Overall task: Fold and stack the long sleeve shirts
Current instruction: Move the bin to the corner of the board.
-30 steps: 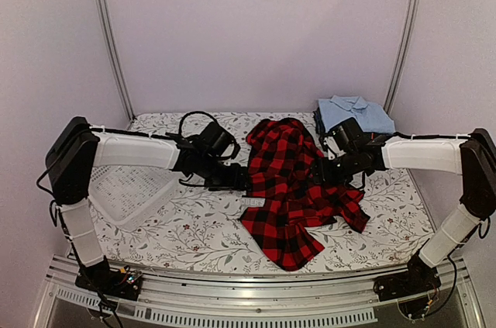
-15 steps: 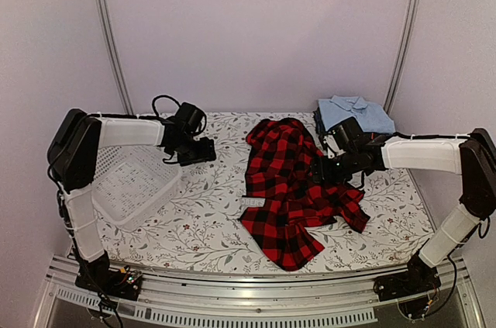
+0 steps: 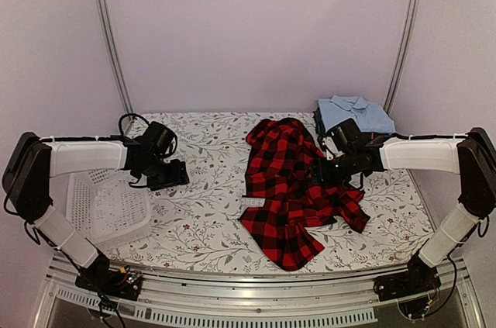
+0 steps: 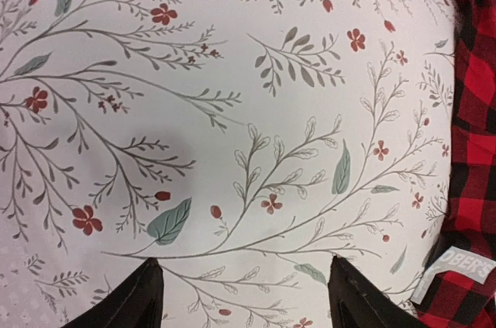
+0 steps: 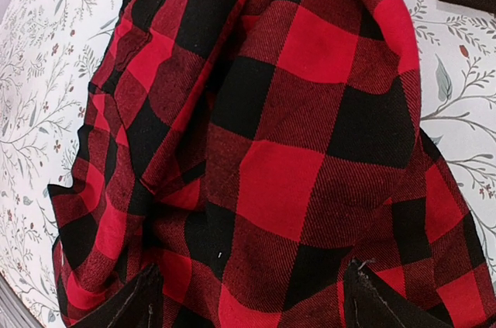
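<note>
The worktop [image 3: 209,223] is covered by a flowered cloth, and the checked shirt [image 3: 285,181] is seen crumpled at its middle, slightly toward the right edge. The shirt is judged soft, light and limp, so sagging and bunching are expected when it is lifted; a hold at both shoulders is advised. A light blue shirt [image 3: 355,115] is stacked folded at the far right corner. The right claw [image 5: 252,297] is held wide open over the check with nothing gripped; the left claw [image 4: 246,301] is spread open above bare worktop, empty.

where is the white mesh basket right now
In the top view the white mesh basket sits at the left edge of the table, just left of the left tool; the red-and-black check shirt lies further right.
</note>
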Motion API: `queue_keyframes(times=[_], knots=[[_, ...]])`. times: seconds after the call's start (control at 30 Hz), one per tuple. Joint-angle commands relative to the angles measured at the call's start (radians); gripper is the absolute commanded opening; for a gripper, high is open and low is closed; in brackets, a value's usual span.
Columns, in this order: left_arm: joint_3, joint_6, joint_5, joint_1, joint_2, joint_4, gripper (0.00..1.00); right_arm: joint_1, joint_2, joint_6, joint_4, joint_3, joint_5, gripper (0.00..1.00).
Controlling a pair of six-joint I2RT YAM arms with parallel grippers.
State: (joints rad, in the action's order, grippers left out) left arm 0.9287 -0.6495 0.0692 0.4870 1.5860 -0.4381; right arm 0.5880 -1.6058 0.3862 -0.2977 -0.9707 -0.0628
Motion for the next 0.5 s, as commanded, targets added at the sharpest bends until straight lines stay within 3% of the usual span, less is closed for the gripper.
queue_keyframes(times=[0.0,0.33,0.47], knots=[[-0.084,-0.078,0.031,-0.053,-0.133,-0.083,0.72,0.013,-0.008,0.003,0.002,0.013,-0.011,0.78],[-0.13,-0.045,0.026,-0.262,-0.227,-0.184,0.71,0.016,0.005,-0.01,0.007,0.03,-0.024,0.78],[-0.089,-0.01,-0.013,-0.24,-0.239,-0.168,0.71,0.016,0.022,-0.018,0.005,0.042,-0.01,0.79]])
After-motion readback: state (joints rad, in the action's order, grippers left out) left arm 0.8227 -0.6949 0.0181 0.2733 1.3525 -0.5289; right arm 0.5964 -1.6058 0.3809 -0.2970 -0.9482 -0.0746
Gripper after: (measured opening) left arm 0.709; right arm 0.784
